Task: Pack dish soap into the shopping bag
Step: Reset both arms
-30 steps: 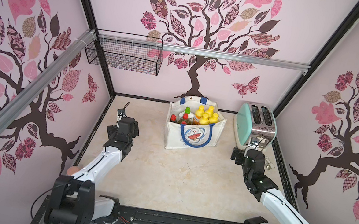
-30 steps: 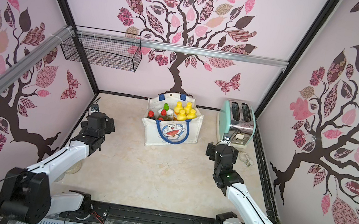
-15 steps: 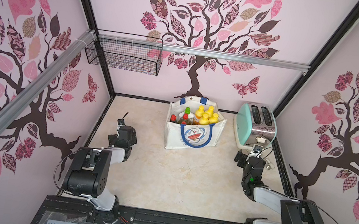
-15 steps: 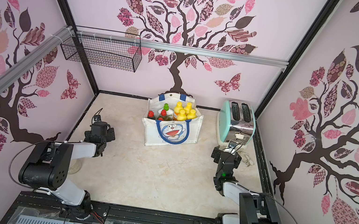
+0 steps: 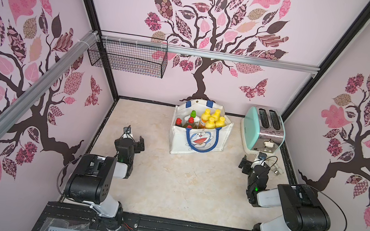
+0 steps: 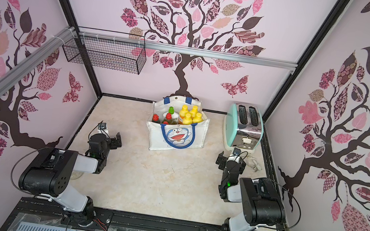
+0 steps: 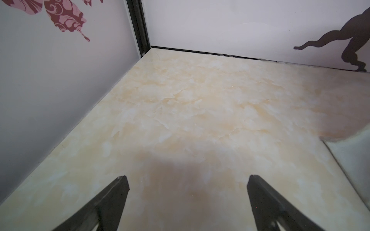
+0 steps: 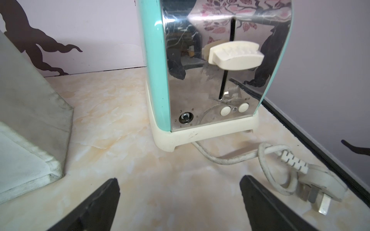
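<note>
Bottles of dish soap [image 5: 209, 122] stand upright inside the shopping bag [image 5: 178, 143] in both top views. You see yellow caps grouped on the side nearer the toaster [image 5: 262, 134], with red caps and one green cap on the far side. The bag stands on the worktop [image 5: 179, 186] close to the back wall, its cartoon-cat front facing the arms, and it does not touch the toaster. A wire basket [image 5: 127, 60] hangs on the rail above the back left corner. Both arms are folded low. The left tool [image 5: 135, 142] sits by the left wall, well apart from the bag. The right tool [image 6: 232, 161] sits just in front of the toaster. Both carry nothing.

Left wrist view: the left tool [image 7: 187, 180] shows two dark fingers spread wide, with only bare worktop [image 7: 190, 100] between them. A pale fabric corner [image 7: 352, 160] shows at the frame margin, probably the bag, but you cannot confirm this here.

Right wrist view: the right tool [image 8: 179, 180] is likewise spread wide and grips nothing. Ahead of it stands the toaster [image 8: 200, 80], lever [image 8: 234, 58] raised. Its cord [image 8: 220, 158] loops across the worktop to a plug [image 8: 316, 184] lying near one finger. A side panel of the shopping bag [image 8: 30, 120] stands beside the toaster, apart from it.
</note>
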